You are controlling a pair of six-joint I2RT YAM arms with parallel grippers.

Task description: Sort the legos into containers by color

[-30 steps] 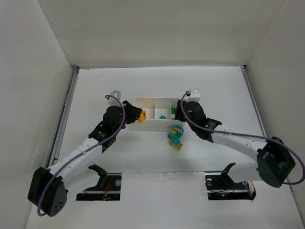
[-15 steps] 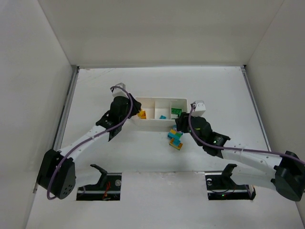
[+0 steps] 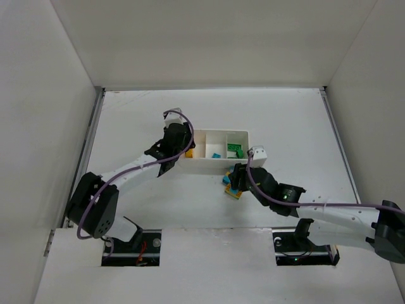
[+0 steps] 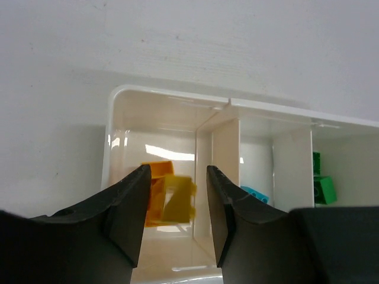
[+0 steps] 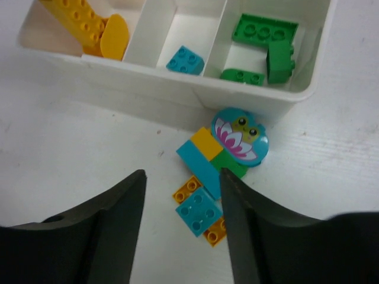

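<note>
Three compartments side by side in white tray (image 3: 209, 166). Left compartment: yellow-orange bricks (image 4: 155, 183) directly beneath left claw (image 4: 177, 192); fingers spread apart, gripping nothing, one yellow piece blurred in gap between them. Middle compartment: single cyan brick (image 5: 185, 60). Right compartment: green bricks (image 5: 265, 29). Mixed-colour clump (image 5: 204, 163) on table (image 3: 285, 120), just outside tray's front wall by right compartment, under right claw (image 5: 182, 186); fingers wide apart, empty. White table, plain white walls (image 3: 38, 95) around.

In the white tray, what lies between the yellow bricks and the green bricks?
The middle compartment of the low white plastic tray, holding one small cyan studded brick; clearest in the right wrist view.
</note>
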